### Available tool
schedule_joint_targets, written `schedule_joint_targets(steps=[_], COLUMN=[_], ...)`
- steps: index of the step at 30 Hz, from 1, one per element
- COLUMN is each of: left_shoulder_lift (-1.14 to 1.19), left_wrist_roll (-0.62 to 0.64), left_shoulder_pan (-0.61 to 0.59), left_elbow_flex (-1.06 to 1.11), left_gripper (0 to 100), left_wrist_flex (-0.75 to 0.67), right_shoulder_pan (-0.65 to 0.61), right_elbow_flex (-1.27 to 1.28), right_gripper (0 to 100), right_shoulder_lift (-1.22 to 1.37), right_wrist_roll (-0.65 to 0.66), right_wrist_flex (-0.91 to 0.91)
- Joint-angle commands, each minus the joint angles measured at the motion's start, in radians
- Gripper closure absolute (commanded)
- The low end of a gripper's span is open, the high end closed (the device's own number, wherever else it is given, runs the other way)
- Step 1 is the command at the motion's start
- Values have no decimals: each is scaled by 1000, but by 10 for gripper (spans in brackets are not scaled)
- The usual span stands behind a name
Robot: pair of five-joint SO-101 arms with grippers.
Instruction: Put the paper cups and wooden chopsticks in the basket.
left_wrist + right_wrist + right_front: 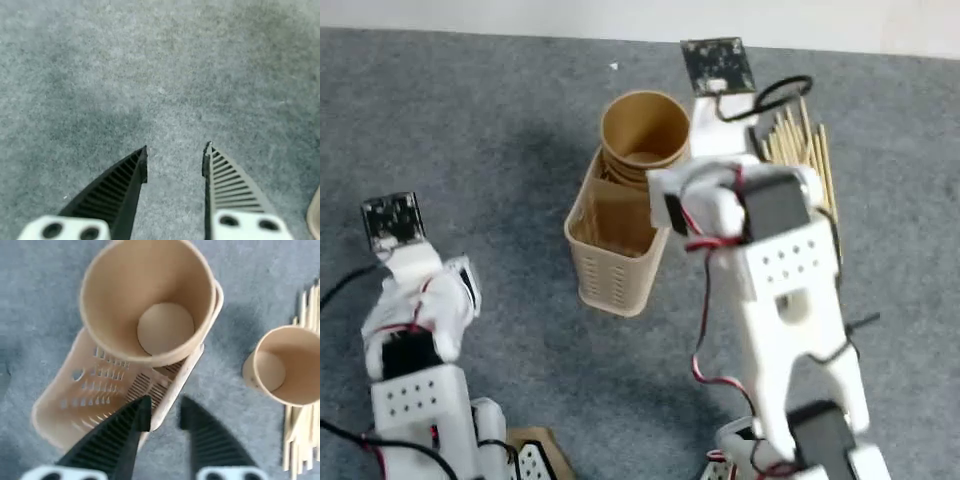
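Observation:
A beige slotted basket (610, 245) stands at the table's middle, with a stack of paper cups (645, 130) standing in its far end. In the right wrist view the top cup (150, 300) gapes open above the basket (95, 395). Another paper cup (285, 365) stands on the grey mat beside the wooden chopsticks (302, 435). The chopsticks (805, 150) lie at the far right. My right gripper (164, 412) hovers open over the basket's right rim, holding nothing. Over bare mat at the near left, my left gripper (175, 160) is open and empty.
The right arm (770, 250) stretches over the mat just right of the basket. The left arm (415, 310) sits low at the near left. A brown cardboard piece (540, 445) lies by its base. Grey mat covers the table.

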Motion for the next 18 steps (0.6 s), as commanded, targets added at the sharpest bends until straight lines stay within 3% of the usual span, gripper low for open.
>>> schedule_joint_targets(steps=[1,10,15,18], left_shoulder_lift=[-107,-242,-254,-254], left_wrist_roll=[-6,-6,-6,-6], left_shoulder_pan=[-8,-8,-7,15], left_elbow_flex=[31,99,105,105], left_gripper=[796,796,796,796], left_wrist_flex=[-25,-25,-20,-20], right_shoulder_pan=[-39,-104,-102,-84], right_elbow_flex=[-58,-18,21,50], right_gripper=[778,780,943,974], right_shoulder_lift=[104,151,160,159], right_wrist_roll=[-64,-63,-61,-60], right_wrist_flex=[13,16,58,59])
